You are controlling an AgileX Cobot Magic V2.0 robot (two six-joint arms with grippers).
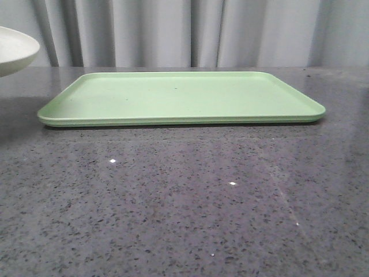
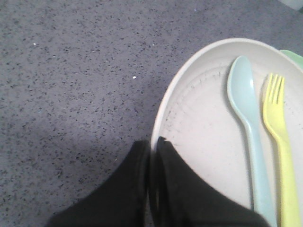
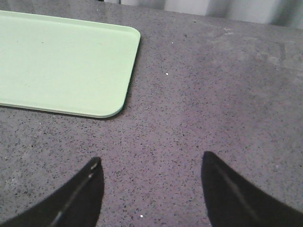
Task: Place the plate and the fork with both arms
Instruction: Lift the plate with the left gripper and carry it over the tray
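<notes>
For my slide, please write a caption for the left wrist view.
Left gripper clamps the rim of the plate carrying the fork and spoon.

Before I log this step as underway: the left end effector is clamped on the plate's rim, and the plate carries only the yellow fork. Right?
Not quite. The left end effector is clamped on the plate rim, but the left wrist view shows the plate carrying two utensils: the yellow fork and a pale blue-green spoon beside it.
</notes>
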